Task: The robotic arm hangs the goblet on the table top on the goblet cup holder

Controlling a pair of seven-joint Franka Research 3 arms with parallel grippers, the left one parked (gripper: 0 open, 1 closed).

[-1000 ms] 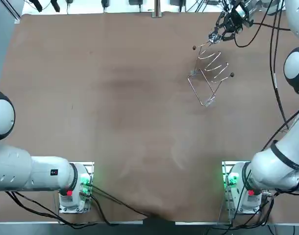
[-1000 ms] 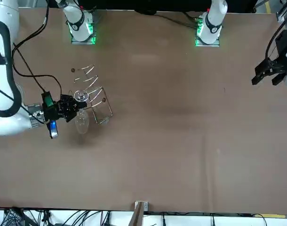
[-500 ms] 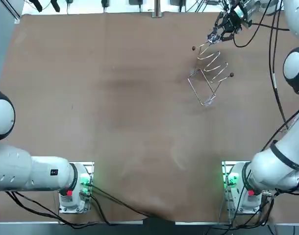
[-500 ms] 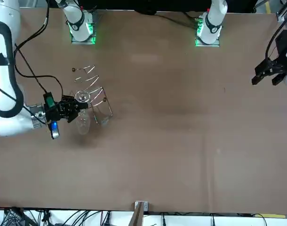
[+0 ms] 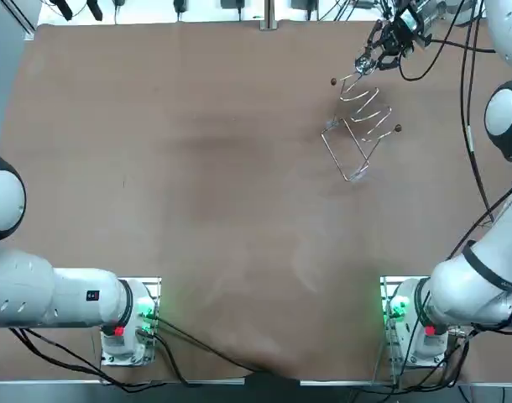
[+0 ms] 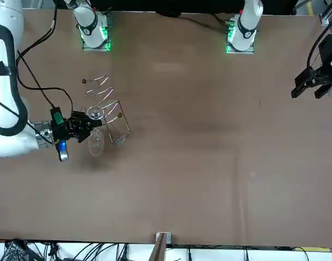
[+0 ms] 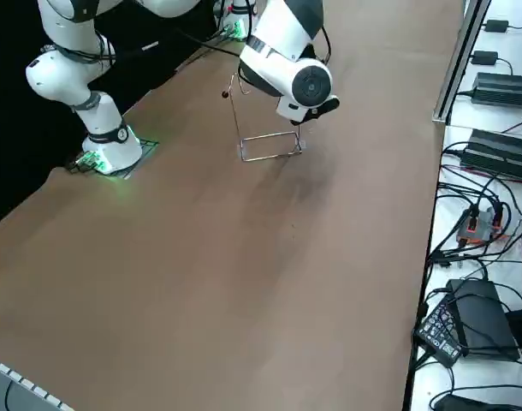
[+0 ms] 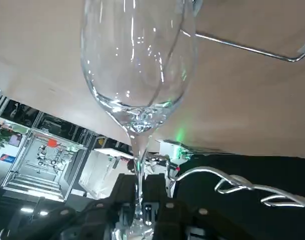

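Clamping the stem, the right gripper (image 8: 140, 212) holds the goblet (image 8: 137, 65) bowl toward the table (image 6: 209, 163), at the open end of the wire cup holder (image 6: 107, 102). Assessed step: insertion. Next requirement: slide stem between rails, foot seated above, then release.

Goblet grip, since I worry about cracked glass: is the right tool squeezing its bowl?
No, the right tool, beside the wire holder, is shut on the stem of the goblet, its bowl clear.

A broad brown tabletop (image 5: 197, 168) fills the space — along one side a white bench (image 7: 453, 120) carries black power bricks (image 7: 505, 86) and loose cables (image 7: 479, 223).
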